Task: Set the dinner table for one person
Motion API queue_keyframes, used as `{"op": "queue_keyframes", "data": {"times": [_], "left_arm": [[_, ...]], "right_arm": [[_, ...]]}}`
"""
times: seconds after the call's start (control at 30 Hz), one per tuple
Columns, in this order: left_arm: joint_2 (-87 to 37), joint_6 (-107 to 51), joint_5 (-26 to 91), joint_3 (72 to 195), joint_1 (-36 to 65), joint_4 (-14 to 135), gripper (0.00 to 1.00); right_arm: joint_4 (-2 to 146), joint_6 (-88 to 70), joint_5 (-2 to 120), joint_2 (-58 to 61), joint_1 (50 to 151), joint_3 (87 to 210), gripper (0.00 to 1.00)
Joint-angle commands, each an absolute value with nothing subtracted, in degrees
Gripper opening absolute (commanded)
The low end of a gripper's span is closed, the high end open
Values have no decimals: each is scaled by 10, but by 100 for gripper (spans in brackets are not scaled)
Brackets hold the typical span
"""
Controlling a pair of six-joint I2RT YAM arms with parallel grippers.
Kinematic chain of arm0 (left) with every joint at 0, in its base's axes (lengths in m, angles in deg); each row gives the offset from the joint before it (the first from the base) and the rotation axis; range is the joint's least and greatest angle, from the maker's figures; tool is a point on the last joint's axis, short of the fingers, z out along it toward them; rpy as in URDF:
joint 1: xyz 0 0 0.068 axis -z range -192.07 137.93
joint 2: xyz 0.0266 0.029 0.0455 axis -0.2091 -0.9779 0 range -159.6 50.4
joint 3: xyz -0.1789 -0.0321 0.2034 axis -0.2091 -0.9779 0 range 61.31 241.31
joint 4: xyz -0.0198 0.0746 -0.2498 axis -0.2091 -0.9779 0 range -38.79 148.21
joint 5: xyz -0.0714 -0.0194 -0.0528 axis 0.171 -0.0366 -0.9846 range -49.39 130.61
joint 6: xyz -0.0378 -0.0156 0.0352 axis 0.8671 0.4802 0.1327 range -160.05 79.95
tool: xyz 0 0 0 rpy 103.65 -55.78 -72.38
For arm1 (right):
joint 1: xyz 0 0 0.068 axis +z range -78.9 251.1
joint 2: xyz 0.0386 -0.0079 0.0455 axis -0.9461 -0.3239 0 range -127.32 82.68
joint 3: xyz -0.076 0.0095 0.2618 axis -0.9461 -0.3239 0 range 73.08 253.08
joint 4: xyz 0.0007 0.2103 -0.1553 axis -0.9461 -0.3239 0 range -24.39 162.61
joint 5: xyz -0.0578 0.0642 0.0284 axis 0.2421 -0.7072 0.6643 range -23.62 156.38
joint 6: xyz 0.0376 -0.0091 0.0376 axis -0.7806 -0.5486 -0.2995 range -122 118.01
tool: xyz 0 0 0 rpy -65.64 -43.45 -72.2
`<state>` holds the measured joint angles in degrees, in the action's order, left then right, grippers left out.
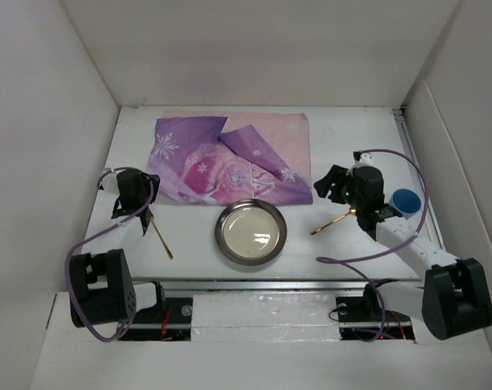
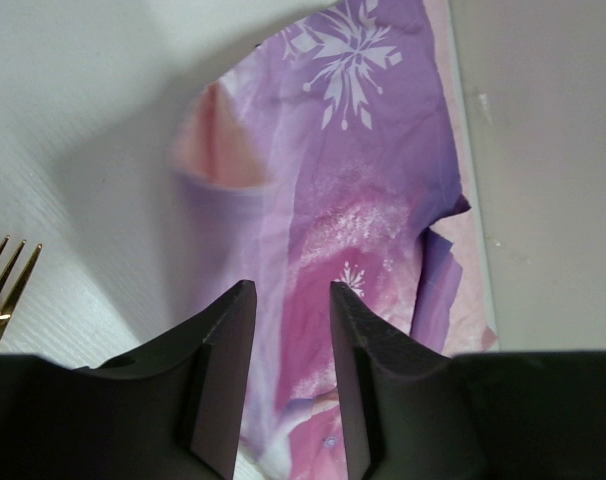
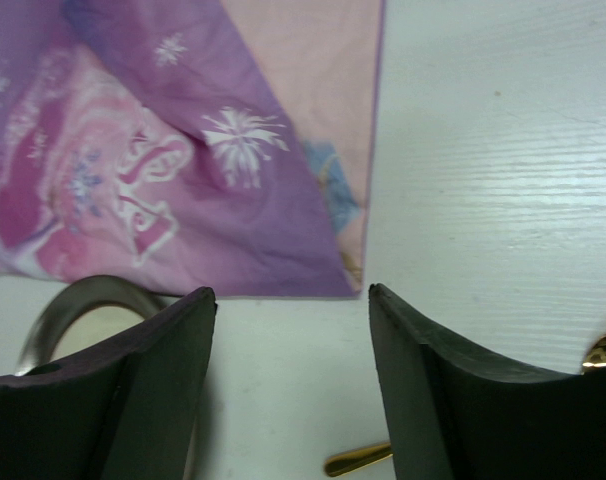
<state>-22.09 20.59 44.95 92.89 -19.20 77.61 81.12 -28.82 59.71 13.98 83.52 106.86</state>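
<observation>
A gold fork [image 1: 161, 240] lies on the table [image 1: 193, 248] at the left. Just beside it is the left gripper [image 2: 290, 300], jaws apart, nothing between them. A crumpled mat [image 1: 230, 158] lies at the far side, with the plate [image 1: 250, 231] just at its near edge. A spoon [image 1: 334, 221] lies below the right gripper [image 3: 291, 300], likewise parted and empty. The cutlery step is judged done. Next, the mat would need flattening, or the cup [image 1: 404, 201] at far right fetching.

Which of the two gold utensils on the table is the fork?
The fork lies left of the plate; its tines show in the left wrist view. The gold piece right of the plate shows only a handle and a rounded end.
</observation>
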Motion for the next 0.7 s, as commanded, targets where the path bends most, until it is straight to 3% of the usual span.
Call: {"op": "queue_keyframes", "data": {"times": [0.0,0.13,0.37,0.43,0.67], "left_arm": [[-175,196,457,922,-193,784,34],[-168,198,471,917,-193,785,40],[-171,184,515,939,-193,731,40],[-173,182,528,940,-188,726,46],[-268,169,526,1025,-222,632,47]], "right_arm": [[793,-300,630,184,869,1060,70],[806,-321,626,152,894,1059,71],[795,-363,639,54,894,1085,61],[802,-375,633,44,894,1078,59],[824,-386,612,8,882,1085,49]]}}
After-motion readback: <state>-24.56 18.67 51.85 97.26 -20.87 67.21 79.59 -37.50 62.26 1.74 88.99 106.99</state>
